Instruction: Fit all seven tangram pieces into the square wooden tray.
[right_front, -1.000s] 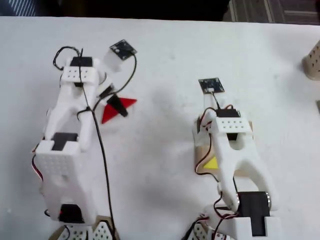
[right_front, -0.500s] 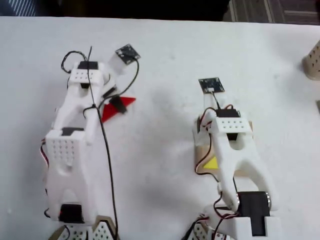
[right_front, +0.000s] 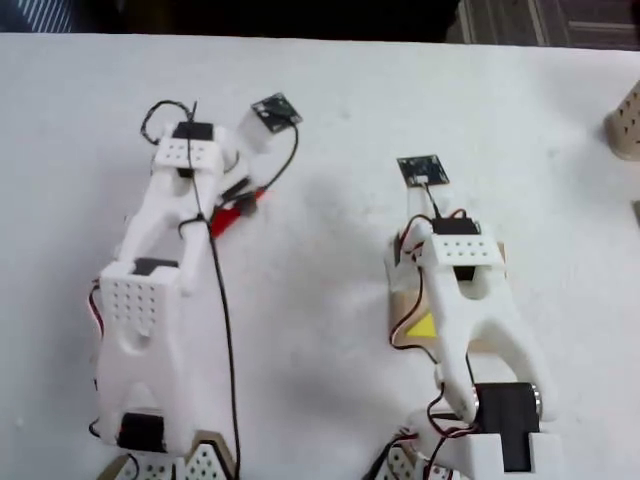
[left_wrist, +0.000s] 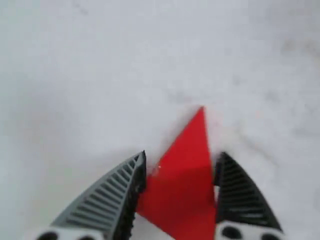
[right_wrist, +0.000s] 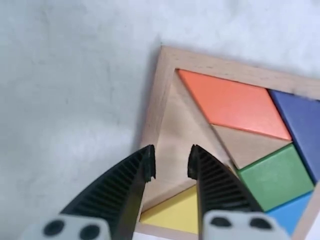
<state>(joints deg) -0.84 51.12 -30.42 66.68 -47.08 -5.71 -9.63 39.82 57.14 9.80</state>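
Between the fingers of the left gripper (left_wrist: 181, 156) sits the red triangle (left_wrist: 186, 192). It's pinched on both flanks, so that pincer is clamped down on it. The triangle's wide end is cut off at the frame edge, and just the tip pokes out past the fingertips over the white table (left_wrist: 100, 60). From the high view the left gripper (right_front: 242, 203) hides most of the red triangle (right_front: 228, 218). Only a sliver shows, and I honestly can't tell if it's lifted or touching the table. It's at roughly 10 o'clock from the tray (right_front: 402, 300).

The right gripper (right_wrist: 171, 152) hangs over a corner of the tray (right_wrist: 159, 90), fingers barely apart, with nothing in them. Under it is a bare wooden triangular gap, with the orange piece (right_wrist: 232, 105), green piece (right_wrist: 277, 175) and yellow piece (right_wrist: 172, 215) around it. The dark blue piece (right_wrist: 300, 120) and light blue piece (right_wrist: 295, 215) are both cut off at the edge. From above, the right arm covers most of the tray, so just some rim and the yellow piece (right_front: 422, 326) peek out.
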